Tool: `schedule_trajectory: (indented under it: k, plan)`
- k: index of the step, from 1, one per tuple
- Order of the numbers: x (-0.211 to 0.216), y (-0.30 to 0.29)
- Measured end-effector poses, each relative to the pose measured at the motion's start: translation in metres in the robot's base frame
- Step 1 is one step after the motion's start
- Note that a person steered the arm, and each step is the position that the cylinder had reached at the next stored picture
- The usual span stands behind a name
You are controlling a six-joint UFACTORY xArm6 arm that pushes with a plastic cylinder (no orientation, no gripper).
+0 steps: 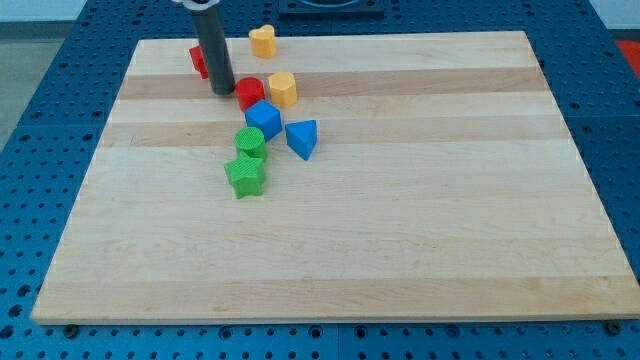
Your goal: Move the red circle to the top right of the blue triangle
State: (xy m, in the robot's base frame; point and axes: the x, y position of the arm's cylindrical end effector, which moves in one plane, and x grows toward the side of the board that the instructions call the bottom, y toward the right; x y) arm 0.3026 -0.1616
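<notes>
The red circle (250, 93) lies near the board's top left, touching a yellow hexagon (283, 89) on its right and a blue cube (263, 119) just below it. The blue triangle (302, 138) lies to the lower right of the red circle, next to the blue cube. My tip (223, 91) is the lower end of the dark rod, on the board just left of the red circle, close to it or touching it.
A red block (199, 60) sits partly hidden behind the rod. A yellow heart-like block (263, 41) lies near the board's top edge. A green cylinder (250, 141) and a green star (245, 175) lie below the blue cube.
</notes>
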Motion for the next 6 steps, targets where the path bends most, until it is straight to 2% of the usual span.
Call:
schedule_trajectory:
  k: [1,2,4,6]
  plan:
    - [0.001,-0.044]
    - [0.022,-0.062]
    - [0.019,0.009]
    - [0.012,0.134]
